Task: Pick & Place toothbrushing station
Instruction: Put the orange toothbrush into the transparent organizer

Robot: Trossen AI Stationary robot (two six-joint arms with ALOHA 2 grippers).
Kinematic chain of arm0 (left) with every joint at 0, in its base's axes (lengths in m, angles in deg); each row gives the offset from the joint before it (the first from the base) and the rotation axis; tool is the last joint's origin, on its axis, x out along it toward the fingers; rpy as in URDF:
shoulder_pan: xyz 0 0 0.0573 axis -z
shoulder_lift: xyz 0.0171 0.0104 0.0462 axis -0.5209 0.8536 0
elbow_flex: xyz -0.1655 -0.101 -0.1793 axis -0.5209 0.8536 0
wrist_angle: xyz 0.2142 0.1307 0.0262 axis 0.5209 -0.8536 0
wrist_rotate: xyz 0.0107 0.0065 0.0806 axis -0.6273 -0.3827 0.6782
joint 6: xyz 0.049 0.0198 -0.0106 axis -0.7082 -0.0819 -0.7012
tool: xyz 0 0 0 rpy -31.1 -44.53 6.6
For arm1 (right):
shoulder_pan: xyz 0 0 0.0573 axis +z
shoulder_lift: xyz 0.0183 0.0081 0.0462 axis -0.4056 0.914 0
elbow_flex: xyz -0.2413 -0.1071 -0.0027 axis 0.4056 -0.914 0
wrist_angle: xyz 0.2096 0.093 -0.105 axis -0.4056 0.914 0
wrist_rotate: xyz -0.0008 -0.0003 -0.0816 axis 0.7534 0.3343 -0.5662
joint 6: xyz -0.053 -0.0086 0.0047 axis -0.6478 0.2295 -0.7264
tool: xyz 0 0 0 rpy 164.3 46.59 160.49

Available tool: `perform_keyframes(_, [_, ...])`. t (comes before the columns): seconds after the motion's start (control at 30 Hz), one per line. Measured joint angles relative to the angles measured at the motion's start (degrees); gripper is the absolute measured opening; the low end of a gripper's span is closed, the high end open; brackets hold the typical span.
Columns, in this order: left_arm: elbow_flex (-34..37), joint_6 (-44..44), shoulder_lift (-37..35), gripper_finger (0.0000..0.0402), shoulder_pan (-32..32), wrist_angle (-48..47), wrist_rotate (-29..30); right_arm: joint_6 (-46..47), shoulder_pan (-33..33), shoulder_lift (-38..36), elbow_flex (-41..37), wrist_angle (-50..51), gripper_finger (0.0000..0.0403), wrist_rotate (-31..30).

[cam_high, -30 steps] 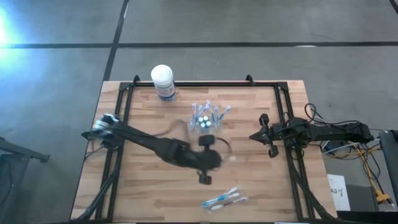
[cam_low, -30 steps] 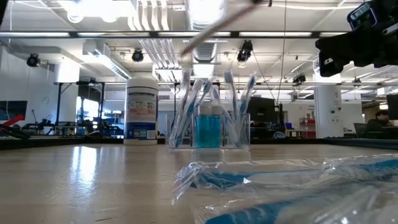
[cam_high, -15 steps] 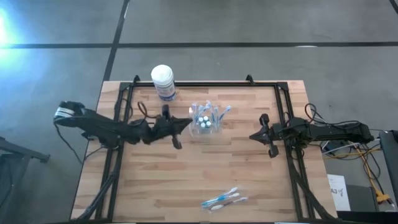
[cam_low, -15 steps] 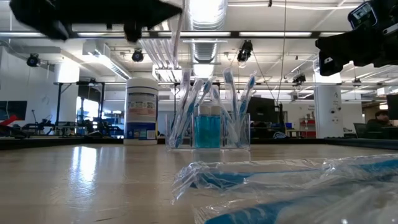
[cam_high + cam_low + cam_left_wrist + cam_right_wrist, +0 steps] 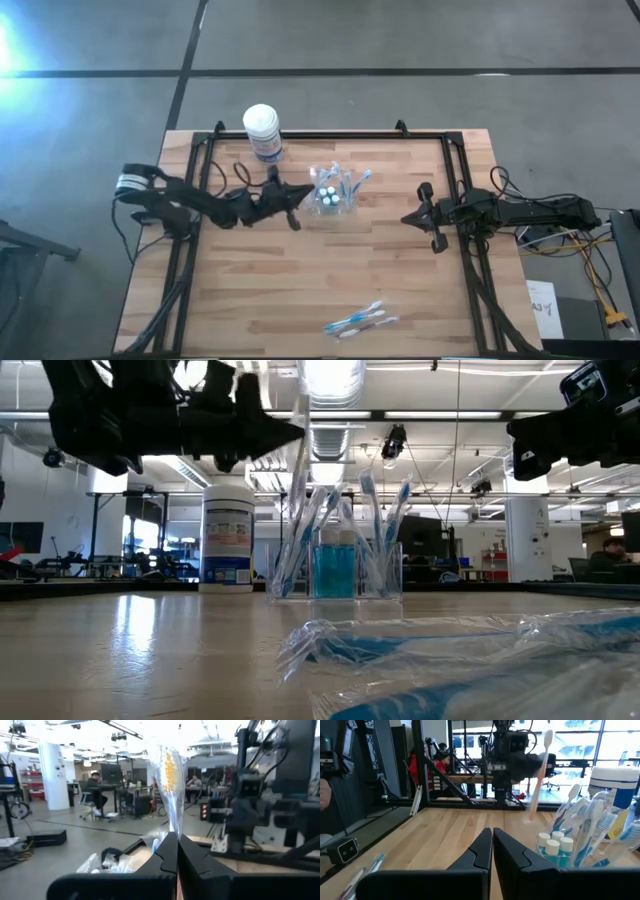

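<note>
Slim toothbrush in clear crinkly wrapper (image 5: 170,780) hung upright, pinched around its middle in the closed left gripper (image 5: 296,203), just beside the small clear plastic cup (image 5: 332,195) of blue-white toothbrushes and white-capped tubes. Likely light, stiff inside, wrapper slippery; hold the handle firmly. White-lidded blue-label canister (image 5: 262,131) stood near. More wrapped brushes (image 5: 356,320) lay at the table's near edge. Right gripper (image 5: 411,218) waited, shut and empty, at the right.

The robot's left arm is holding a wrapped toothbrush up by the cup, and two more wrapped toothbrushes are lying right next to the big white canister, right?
Not quite. The left gripper does hold a wrapped toothbrush near the cup, but the two spare wrapped toothbrushes lie at the table's opposite edge, far from the white canister. The high view shows it.
</note>
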Motion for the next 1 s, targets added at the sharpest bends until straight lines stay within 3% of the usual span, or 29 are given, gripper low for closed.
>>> perform_keyframes(0.27, [-1.8,-3.8,6.9,0.0000,-2.7,3.5,5.1,0.0,0.0,0.0,0.0,0.1,0.0013,0.0])
perform_keyframes(0.53, [-1.6,-7.2,10.4,0.0000,-3.3,4.0,5.5,-0.2,0.0,0.0,0.0,0.2,0.0013,0.1])
perform_keyframes(1.0, [2.1,-2.3,12.9,0.0000,-3.3,3.9,8.6,-0.3,0.0,0.6,0.0,0.2,0.0013,0.1])
